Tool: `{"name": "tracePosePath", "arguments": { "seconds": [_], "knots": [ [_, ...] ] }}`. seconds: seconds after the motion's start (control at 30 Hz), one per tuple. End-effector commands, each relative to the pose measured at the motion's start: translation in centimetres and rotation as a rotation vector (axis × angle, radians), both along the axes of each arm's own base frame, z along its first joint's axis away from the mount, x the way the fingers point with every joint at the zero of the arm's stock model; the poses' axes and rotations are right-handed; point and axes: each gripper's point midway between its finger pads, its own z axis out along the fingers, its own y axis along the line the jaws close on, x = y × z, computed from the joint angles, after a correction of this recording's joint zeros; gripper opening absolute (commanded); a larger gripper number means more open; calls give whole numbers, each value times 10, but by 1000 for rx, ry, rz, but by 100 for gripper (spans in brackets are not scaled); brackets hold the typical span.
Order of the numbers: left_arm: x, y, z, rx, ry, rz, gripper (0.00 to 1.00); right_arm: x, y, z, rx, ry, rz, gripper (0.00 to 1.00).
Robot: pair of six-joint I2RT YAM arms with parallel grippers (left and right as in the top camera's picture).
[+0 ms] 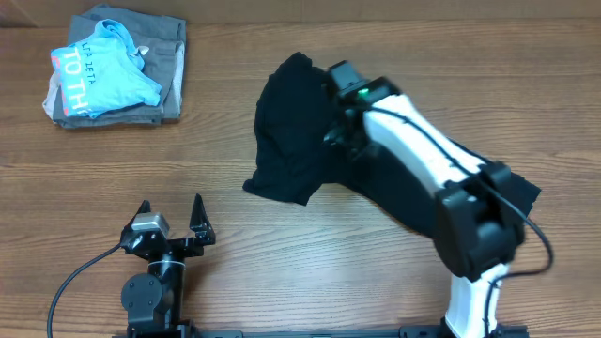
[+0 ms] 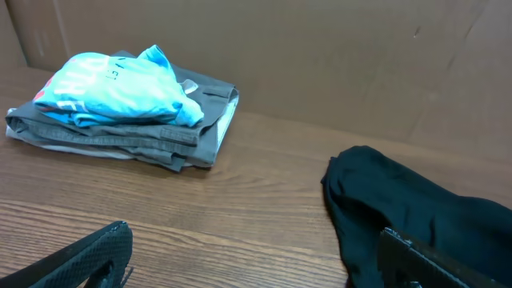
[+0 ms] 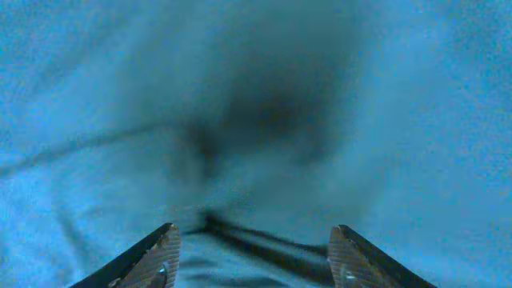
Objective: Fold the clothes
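Reading across the light blue shirt (image 1: 99, 73), pink-white letters spelled "TO TH"; smaller print above them was too small to make out. That shirt lay on the grey folded garment (image 1: 169, 52) at the far left of the table (image 1: 282, 258). The black T-shirt (image 1: 286, 131) lay bunched near the table's middle, directly under the right gripper (image 3: 256, 256), whose fingers stood apart with a crease of cloth running between them; whether they pinched it could not be told. The left gripper (image 1: 171, 208) sat well apart from the black cloth, near the front edge, spread wide and empty.
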Motion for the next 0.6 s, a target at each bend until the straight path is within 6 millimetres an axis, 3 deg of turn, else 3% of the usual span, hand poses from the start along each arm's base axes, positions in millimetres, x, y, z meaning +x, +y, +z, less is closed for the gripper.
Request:
{"name": "tracePosePath", "arguments": {
  "seconds": [0.0, 0.03, 0.1, 0.2, 0.3, 0.57],
  "knots": [
    [0, 0, 0, 2, -4, 1, 100, -5, -33, 79, -35, -168, -118, 71],
    [0, 0, 0, 2, -4, 1, 100, -13, -44, 91, -63, -181, -149, 74],
    [0, 0, 0, 2, -4, 1, 100, -28, -61, 112, -105, -201, -202, 100],
    [0, 0, 0, 2, -4, 1, 100, -47, -83, 135, -140, -229, -284, 100],
    [0, 0, 0, 2, -4, 1, 100, -61, -106, 145, -152, -209, -335, 100],
    [0, 0, 0, 2, -4, 0, 100, -107, -187, 131, -157, 35, -569, 100]
  ]
}}
